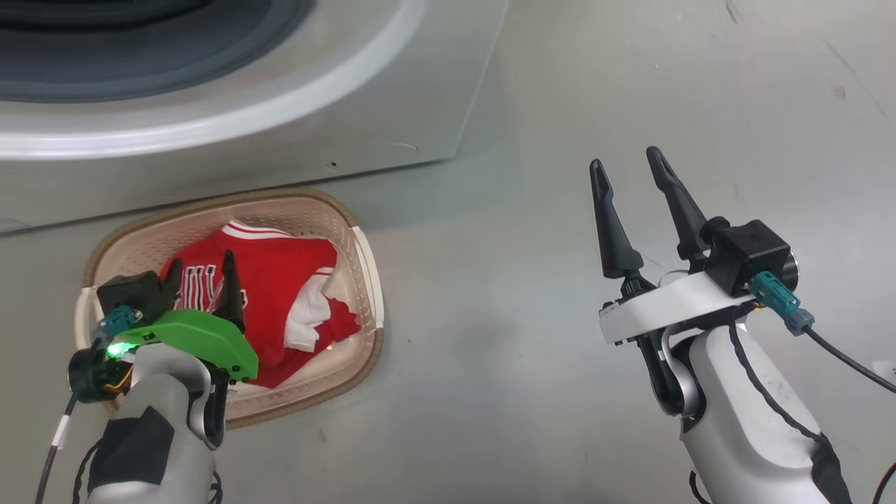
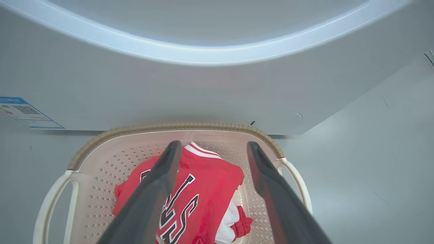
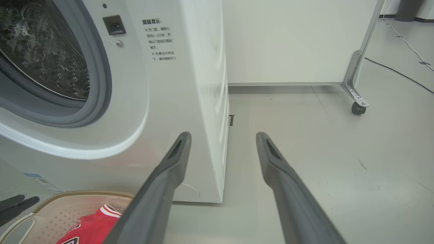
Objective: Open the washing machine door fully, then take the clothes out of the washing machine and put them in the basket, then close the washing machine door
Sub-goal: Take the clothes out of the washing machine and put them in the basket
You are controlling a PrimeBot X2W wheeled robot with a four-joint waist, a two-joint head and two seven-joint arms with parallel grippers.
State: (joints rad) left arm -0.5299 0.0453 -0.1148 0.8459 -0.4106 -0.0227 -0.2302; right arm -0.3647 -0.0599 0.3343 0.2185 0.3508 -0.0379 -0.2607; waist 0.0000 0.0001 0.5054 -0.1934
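Observation:
The cream basket [image 1: 364, 266] stands on the floor against the front of the white washing machine [image 1: 280, 119]. Red and white clothes [image 1: 280, 280] lie in it, black-outlined lettering showing [image 2: 183, 203]. My left gripper [image 1: 201, 274] hangs open just above them, nothing between its fingers [image 2: 162, 176]. My right gripper [image 1: 625, 158] is open and empty over bare floor, right of the basket. In the right wrist view the steel drum [image 3: 40, 51] and grey seal [image 3: 98, 84] show, with the basket [image 3: 67, 203] at lower left. The washing machine door is out of view.
A blue sticker [image 2: 27, 113] sits low on the machine's front. A white partition on a caster wheel [image 3: 356, 106] stands behind the machine's right side, and a cable [image 3: 400, 71] runs along the floor there. Grey floor [image 1: 490, 315] lies between the basket and my right arm.

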